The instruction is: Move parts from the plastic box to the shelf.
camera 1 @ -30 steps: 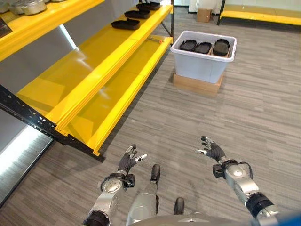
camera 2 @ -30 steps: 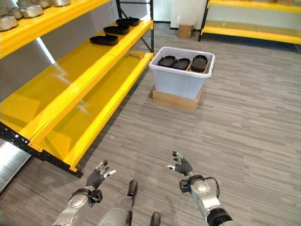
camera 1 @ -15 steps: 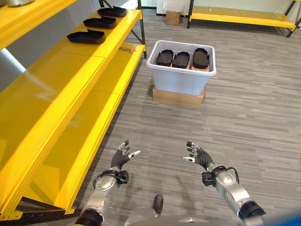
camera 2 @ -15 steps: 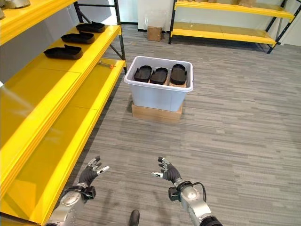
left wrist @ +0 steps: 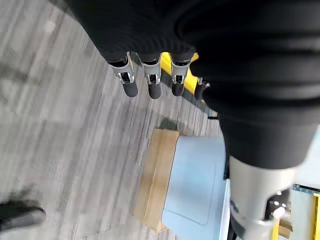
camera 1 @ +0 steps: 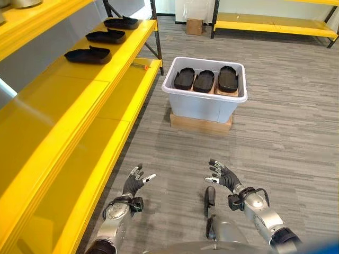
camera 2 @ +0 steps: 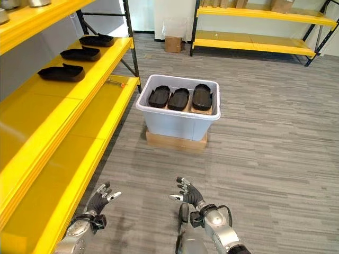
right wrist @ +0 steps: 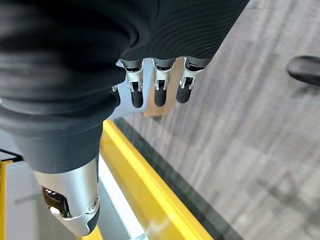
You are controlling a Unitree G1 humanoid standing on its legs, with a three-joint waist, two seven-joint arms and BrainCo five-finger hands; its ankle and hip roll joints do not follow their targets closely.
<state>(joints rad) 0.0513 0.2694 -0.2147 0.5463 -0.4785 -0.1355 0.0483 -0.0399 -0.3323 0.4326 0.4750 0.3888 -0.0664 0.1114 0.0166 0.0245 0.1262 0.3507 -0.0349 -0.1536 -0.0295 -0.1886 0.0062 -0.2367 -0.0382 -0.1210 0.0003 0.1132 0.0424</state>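
Observation:
A pale grey plastic box (camera 1: 204, 103) stands on a flat cardboard base (camera 1: 200, 123) on the floor ahead. Three black parts (camera 1: 204, 81) lie side by side inside it. To the left runs a yellow shelf (camera 1: 63, 90) whose far end carries three more black parts (camera 1: 87, 55). My left hand (camera 1: 131, 185) and right hand (camera 1: 226, 179) hover at about waist height, well short of the box, both open and empty. In the left wrist view straight fingers (left wrist: 149, 82) point toward the box (left wrist: 195, 185). In the right wrist view straight fingers (right wrist: 159, 85) show past a yellow shelf edge (right wrist: 150, 195).
A lower yellow shelf board (camera 1: 124, 100) juts toward the floor, with a small orange-tipped tool (camera 1: 140, 65) near its far end. Another yellow rack (camera 1: 270, 21) and a cardboard carton (camera 1: 194, 26) stand at the back. Grey floor lies between my hands and the box.
The whole picture has shifted as the camera turned to face the box more squarely. Both hands stay open and empty in front of me.

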